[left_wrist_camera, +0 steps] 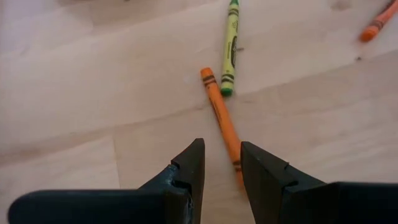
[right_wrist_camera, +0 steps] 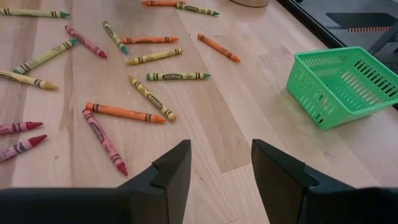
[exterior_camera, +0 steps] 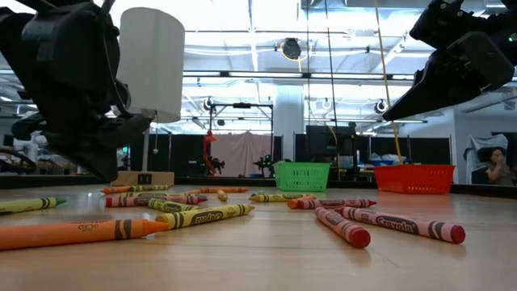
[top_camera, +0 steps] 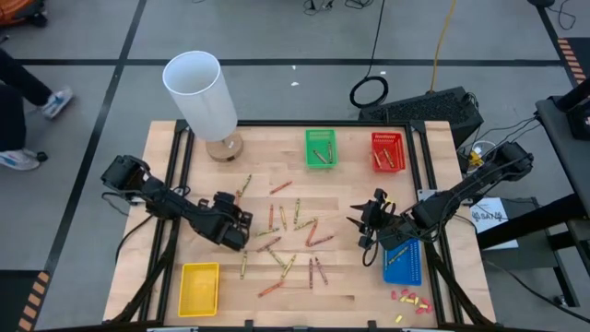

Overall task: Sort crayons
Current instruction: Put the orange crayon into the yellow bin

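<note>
Left gripper [left_wrist_camera: 221,171]: jaws spread, orange crayon [left_wrist_camera: 221,120] running between them on the worktop.
Right gripper [right_wrist_camera: 221,165]: jaws spread, empty.
Green basket [top_camera: 321,161], red basket [top_camera: 388,165]: crayons inside.

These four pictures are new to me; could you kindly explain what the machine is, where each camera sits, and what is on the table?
It is a robot with two dark arms working at a wooden table. One picture looks straight down, one looks level across the tabletop, and two come from cameras on the arms' wrists.

The left end effector hangs low over an orange crayon, fingers open on either side of its end, nothing gripped. The right end effector is open and empty too, beside the blue basket.

Loose crayons lie scattered mid-table. Besides the blue one there are a green basket, a red basket and a yellow basket; the green and red already hold some crayons. A white cylinder stands at the far edge.
</note>
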### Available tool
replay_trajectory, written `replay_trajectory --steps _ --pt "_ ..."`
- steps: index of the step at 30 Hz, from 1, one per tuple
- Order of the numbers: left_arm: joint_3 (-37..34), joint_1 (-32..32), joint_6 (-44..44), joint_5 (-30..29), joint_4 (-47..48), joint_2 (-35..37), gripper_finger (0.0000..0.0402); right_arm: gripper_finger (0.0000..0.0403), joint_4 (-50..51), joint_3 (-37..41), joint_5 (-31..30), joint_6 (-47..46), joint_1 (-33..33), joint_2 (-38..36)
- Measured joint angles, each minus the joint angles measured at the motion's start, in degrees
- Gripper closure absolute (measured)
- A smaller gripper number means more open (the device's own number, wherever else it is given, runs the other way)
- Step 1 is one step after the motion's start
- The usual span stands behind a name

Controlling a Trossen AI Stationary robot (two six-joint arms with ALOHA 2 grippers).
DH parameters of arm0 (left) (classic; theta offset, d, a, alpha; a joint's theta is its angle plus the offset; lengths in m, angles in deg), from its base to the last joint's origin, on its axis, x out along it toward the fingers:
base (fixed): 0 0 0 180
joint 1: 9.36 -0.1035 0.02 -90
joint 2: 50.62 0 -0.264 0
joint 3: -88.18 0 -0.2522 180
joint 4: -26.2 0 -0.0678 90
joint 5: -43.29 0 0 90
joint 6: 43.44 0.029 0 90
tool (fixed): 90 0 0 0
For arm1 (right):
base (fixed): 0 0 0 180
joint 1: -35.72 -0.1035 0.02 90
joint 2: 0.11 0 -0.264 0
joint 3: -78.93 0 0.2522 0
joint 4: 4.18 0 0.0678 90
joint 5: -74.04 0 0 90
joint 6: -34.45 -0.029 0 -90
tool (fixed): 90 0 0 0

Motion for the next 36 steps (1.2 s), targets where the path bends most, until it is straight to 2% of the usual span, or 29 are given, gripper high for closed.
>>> replay_trajectory --steps 9,17,36 --pt "0.00 -2.26 1.68 -2.10 -2.28 -0.39 0.0299 0.0248 0.00 0.00 0.00 0.00 0.00 0.00" --pt "0.00 -3.60 1.62 -2.02 -2.20 -4.60 0.0299 0.0248 0.02 0.00 0.00 0.00 0.00 0.00" --pt "0.11 -4.39 6.52 1.59 -5.65 -5.97 0.0303 0.0248 0.00 -0.02 0.00 0.00 0.00 0.00"
